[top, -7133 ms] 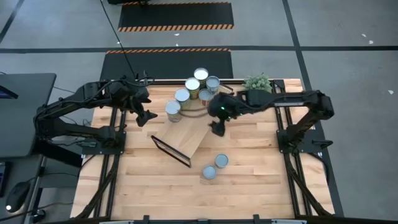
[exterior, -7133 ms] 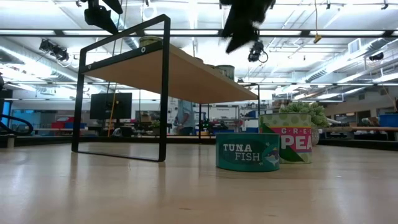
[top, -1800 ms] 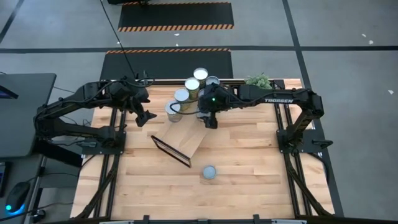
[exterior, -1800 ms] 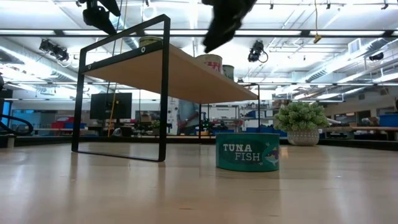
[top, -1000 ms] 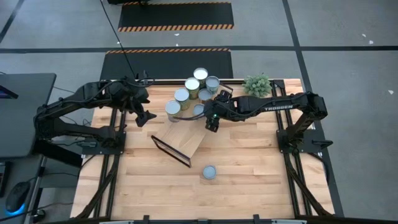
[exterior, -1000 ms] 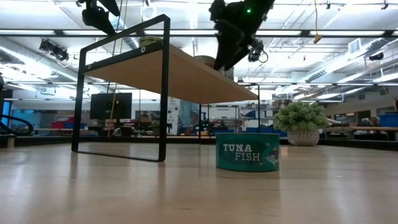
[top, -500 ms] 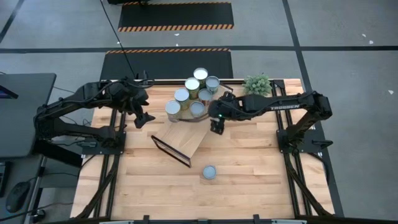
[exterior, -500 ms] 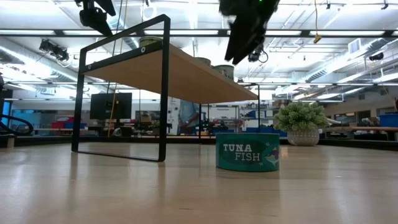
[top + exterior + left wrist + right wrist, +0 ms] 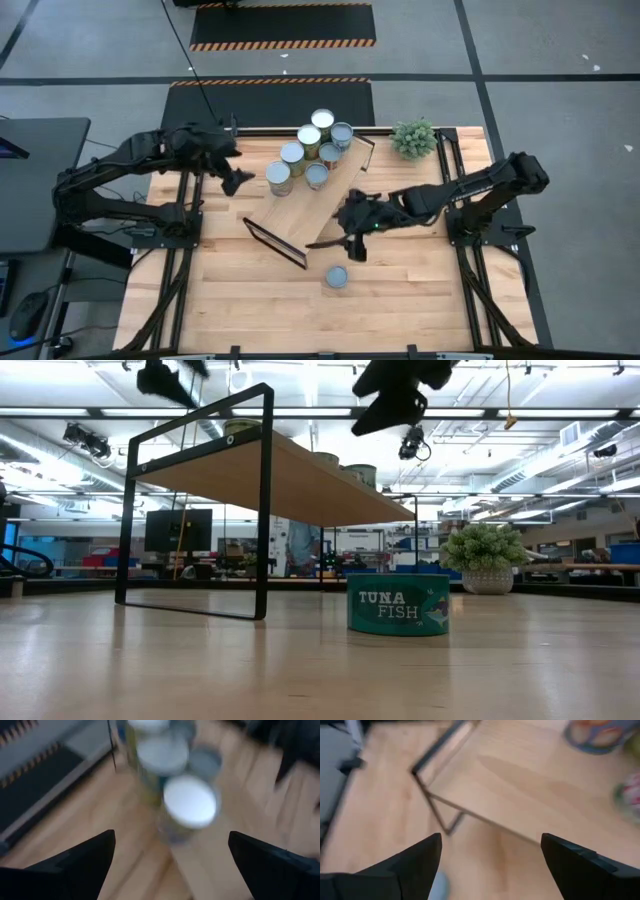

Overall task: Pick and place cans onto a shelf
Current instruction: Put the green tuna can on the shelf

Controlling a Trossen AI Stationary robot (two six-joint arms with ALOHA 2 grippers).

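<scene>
The shelf (image 9: 315, 195) stands slantwise on the table on its black frame ends (image 9: 262, 500). Several cans (image 9: 309, 137) stand on its far half; they also show in the left wrist view (image 9: 190, 805). One can marked TUNA FISH (image 9: 398, 605) stands on its base on the table (image 9: 337, 277), near the shelf's near end. My right gripper (image 9: 346, 243) hangs open in the air above the table, between the shelf's near end and that can, with nothing between its fingers (image 9: 491, 837). My left gripper (image 9: 240, 178) waits open to the left of the shelf's cans (image 9: 171, 837).
A small green plant (image 9: 413, 135) in a pot stands at the table's far right. Bare wooden tabletop (image 9: 250, 300) lies toward the near edge and to the right of the lone can. Black arm stands run along both table sides.
My right gripper has drawn back from the cans on the shelf and gone toward the table's near edge, past the shelf's near half, to just short of the lone can; its fingers have stayed open. My left gripper has tipped a little where it stands.
</scene>
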